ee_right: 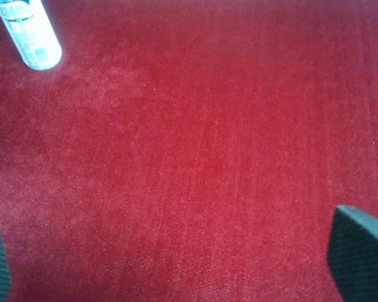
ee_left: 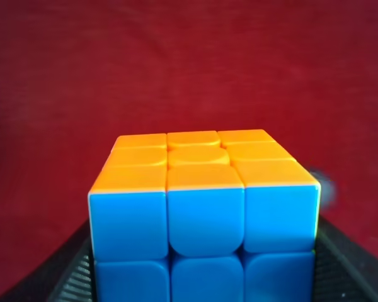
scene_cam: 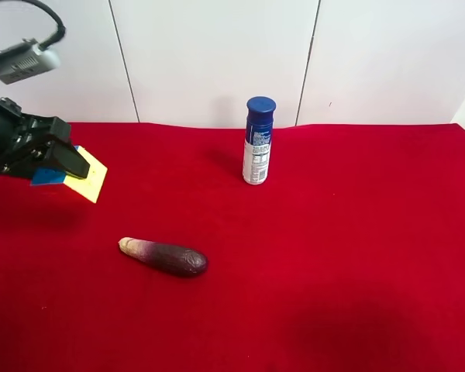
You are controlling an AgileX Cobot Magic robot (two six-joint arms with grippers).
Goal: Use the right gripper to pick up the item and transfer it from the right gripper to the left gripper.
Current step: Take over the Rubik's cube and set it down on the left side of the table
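The item, a small puzzle cube [scene_cam: 90, 178], hangs above the red cloth at the far left of the exterior high view, yellow and blue faces showing. My left gripper [scene_cam: 68, 166] is shut on it. In the left wrist view the cube [ee_left: 205, 207] fills the middle, orange on top and blue facing the camera, with the black textured fingers [ee_left: 349, 267] pressed against its two sides. My right gripper [ee_right: 176, 261] is open; only its two dark fingertips [ee_right: 359, 251] show, far apart over bare cloth with nothing between them. It is out of the exterior high view.
A white spray can with a blue cap [scene_cam: 257, 139] stands upright near the back middle of the red tablecloth [scene_cam: 333, 248]; its base shows in the right wrist view [ee_right: 28, 31]. A dark purple-brown vegetable [scene_cam: 164, 256] lies left of centre. A white wall is behind.
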